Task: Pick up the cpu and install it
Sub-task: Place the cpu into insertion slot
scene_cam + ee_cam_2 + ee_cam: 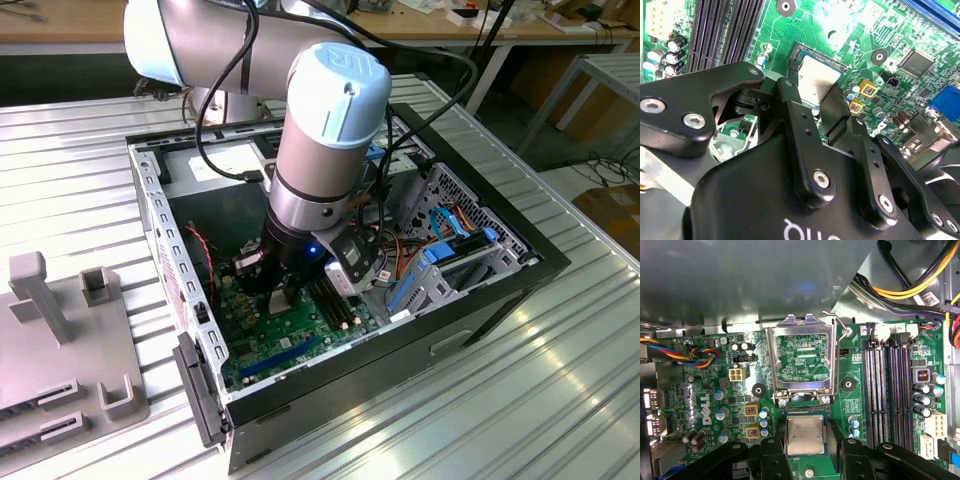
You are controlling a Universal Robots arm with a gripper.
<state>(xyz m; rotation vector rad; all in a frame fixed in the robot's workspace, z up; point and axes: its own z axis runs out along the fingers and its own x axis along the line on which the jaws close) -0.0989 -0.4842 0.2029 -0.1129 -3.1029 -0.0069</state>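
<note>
The cpu, a small square plate with a silver-grey face, lies level over the socket on the green motherboard. My gripper is shut on the cpu, with a black finger against each of two opposite edges. In the second wrist view the cpu shows between the fingertips of the gripper, partly covered by one finger. I cannot tell whether it is fully seated. The socket's metal load plate stands flipped open beside it. In the exterior view the gripper reaches down into the open computer case.
Black memory slots run beside the socket, and its lever sticks up. Yellow and black cables hang by the case wall. Blue drive brackets fill the case's right side. A grey fixture lies on the exterior view's left.
</note>
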